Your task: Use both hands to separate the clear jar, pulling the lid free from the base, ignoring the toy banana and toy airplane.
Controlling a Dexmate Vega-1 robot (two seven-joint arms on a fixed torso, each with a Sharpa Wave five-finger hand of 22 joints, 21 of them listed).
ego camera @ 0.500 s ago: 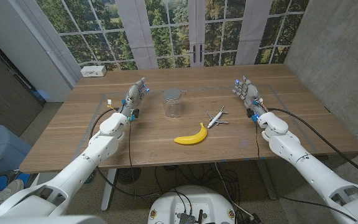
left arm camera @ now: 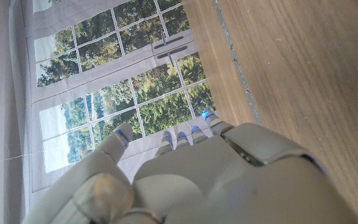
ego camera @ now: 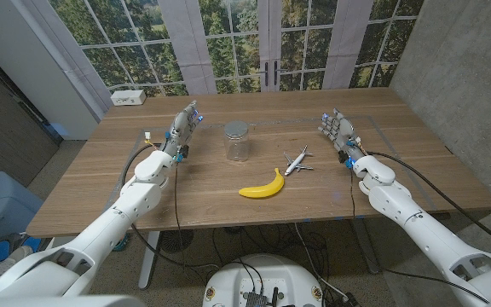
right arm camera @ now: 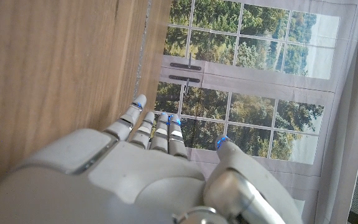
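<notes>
The clear glass jar [ego camera: 237,141] with its grey lid on stands upright mid-table, bare wood around it. The left hand [ego camera: 182,129] and the right hand [ego camera: 337,130] flank it well apart, fingers straight, holding nothing. Nearer lie a yellow toy banana [ego camera: 262,185] and a white toy airplane [ego camera: 296,161].

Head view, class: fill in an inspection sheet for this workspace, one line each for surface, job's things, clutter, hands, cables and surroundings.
Surface: wooden table, tape lines marked on it.
Job's things: clear jar upright near the middle, lid on, untouched.
Clutter: toy banana in front of the jar; toy airplane beside the banana, toward the right arm.
Hands: left hand open, apart from the jar; right hand open, beyond the airplane.
Cables: black cables run along both arms and hang under the table's edge.
Surroundings: white box at the far left corner; windows with trees behind.
</notes>
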